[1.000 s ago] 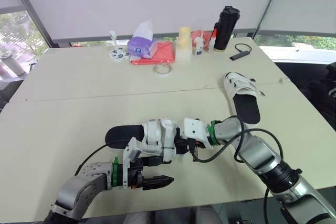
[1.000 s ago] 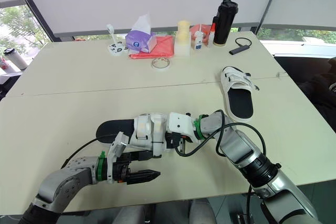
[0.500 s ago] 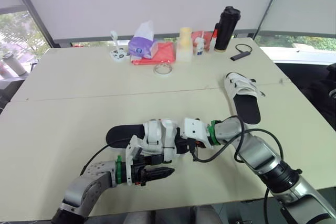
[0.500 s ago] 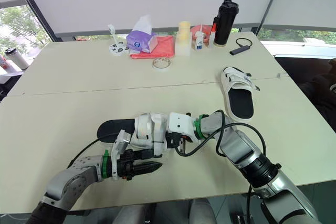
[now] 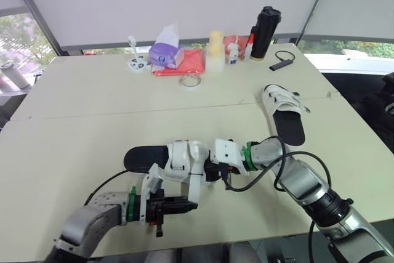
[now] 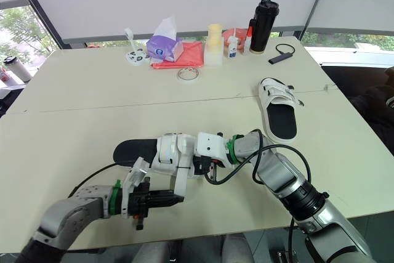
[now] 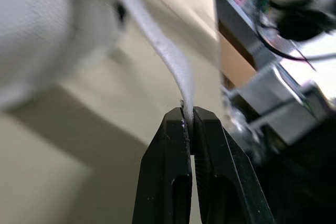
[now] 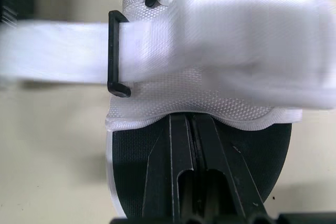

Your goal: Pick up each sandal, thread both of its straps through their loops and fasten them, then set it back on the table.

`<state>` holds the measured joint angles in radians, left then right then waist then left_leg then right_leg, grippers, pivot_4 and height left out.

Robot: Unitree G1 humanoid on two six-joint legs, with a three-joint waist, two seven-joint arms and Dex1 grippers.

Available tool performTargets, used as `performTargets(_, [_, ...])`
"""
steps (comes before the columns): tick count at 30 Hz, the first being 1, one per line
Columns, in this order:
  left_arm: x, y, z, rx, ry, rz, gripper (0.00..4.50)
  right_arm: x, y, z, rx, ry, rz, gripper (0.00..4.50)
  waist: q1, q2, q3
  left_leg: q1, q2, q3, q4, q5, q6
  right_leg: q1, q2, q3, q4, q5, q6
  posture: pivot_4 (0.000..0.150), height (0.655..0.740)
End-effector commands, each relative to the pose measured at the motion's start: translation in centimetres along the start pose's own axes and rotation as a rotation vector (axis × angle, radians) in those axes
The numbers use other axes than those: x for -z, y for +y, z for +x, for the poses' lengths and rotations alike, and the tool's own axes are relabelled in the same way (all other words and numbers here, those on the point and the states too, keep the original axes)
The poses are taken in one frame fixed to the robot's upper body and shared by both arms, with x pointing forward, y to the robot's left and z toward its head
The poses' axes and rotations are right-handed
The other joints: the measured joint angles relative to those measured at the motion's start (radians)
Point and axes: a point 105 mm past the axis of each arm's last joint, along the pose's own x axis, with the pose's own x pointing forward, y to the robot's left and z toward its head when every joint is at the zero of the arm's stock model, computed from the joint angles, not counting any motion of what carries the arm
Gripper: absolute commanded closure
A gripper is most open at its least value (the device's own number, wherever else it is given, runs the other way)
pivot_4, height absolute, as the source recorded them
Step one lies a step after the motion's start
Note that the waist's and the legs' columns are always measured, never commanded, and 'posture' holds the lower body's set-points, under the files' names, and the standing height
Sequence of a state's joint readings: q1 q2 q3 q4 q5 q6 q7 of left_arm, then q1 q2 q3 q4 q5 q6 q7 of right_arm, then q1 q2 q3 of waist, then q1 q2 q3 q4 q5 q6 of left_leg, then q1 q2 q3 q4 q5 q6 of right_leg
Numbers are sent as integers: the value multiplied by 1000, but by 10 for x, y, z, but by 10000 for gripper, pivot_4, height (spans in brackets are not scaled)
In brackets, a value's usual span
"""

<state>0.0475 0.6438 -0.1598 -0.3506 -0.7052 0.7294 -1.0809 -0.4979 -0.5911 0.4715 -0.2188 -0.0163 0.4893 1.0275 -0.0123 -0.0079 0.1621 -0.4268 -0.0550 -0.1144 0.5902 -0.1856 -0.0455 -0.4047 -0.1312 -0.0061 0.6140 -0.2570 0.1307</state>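
A cream table point(image 5: 80, 121) seen from above the robot's two arms. A tall black flask point(image 5: 263, 26) stands at the far edge and serves as the reference point here.

The nearer sandal point(image 5: 144, 157), with a black sole and a white upper, lies flat on the table well in front of the flask and to its left, close to the front edge. Its heel points away from the flask's side and its white upper faces the robot's right arm.

The right gripper point(image 8: 191, 121) reaches in from the flask's side. Its jaws are clenched on the edge of the nearer sandal, where the white upper meets the black sole.

A white strap point(image 7: 168, 61) runs through a black loop point(image 8: 113, 53) on the upper and is drawn out toward the front edge of the table, away from the flask. The left gripper point(image 7: 188, 116) sits just in front of the sandal, and its jaws are pinched tight on the free end of this strap.

The farther sandal point(image 5: 284, 112), also white over a black sole, lies in front of the flask and a little to its right, well apart from both grippers.

Left of the flask along the far edge are a small white bottle point(image 5: 234, 53), a pale yellow bottle point(image 5: 215, 50), a red cloth point(image 5: 194, 60) and a purple tissue box point(image 5: 165, 53). A roll of clear tape point(image 5: 190, 80) lies just in front of the cloth. A small black device point(image 5: 281, 61) with a cord lies just right of the flask.
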Motion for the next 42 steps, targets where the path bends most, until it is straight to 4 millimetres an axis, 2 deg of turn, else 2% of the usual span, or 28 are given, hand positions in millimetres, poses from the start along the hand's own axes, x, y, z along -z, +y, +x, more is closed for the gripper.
performTargets(1, [-2,-22,-11,85,43,26,44531,21,7,4,-22,76,47,45000,-1,1,0,0,0,0,0,-1,-1,0,0,0,0,0,0,1500,7400])
performTargets(6, [-14,-34,-14,120,17,60,44531,21,7,4,-23,77,43,45000,-2,0,0,0,0,0,0,-2,-2,0,-2,0,-1,0,0,1500,7400])
performTargets(16, [-78,-37,-13,104,-181,137,44531,22,5,3,-18,80,38,45000,1,0,0,0,0,0,0,0,0,0,0,0,0,0,0,1500,7400])
performTargets(19, [-101,-27,-14,58,-255,142,44531,21,4,4,-18,77,34,45000,1,-1,1,0,-1,0,0,0,1,2,0,0,0,0,0,1500,7400])
performTargets(21, [-109,-15,-12,12,-273,108,44531,21,3,4,-17,75,34,45000,1,-1,1,0,-1,0,0,0,1,4,1,0,1,0,1,1500,7400])
performTargets(28, [-120,7,1,-40,-299,36,44531,20,2,6,-17,71,35,45000,1,-1,1,1,-1,0,2,1,1,5,4,0,2,0,1,1500,7400])
performTargets(35, [-121,31,20,-52,-297,-73,44531,20,2,5,-14,74,36,45000,1,-2,2,1,-1,-1,3,1,1,7,6,0,2,0,0,1500,7400])
performTargets(39, [-124,40,24,-83,-313,-98,31640,20,2,5,-8,73,42,45000,2,-2,1,1,-1,-1,3,1,1,7,7,0,3,1,0,1500,7400])
performTargets(42, [-126,48,25,-132,-327,-95,15756,20,3,5,-7,74,44,45000,2,-2,1,2,-1,-1,3,1,1,8,7,0,3,1,0,1500,7400])
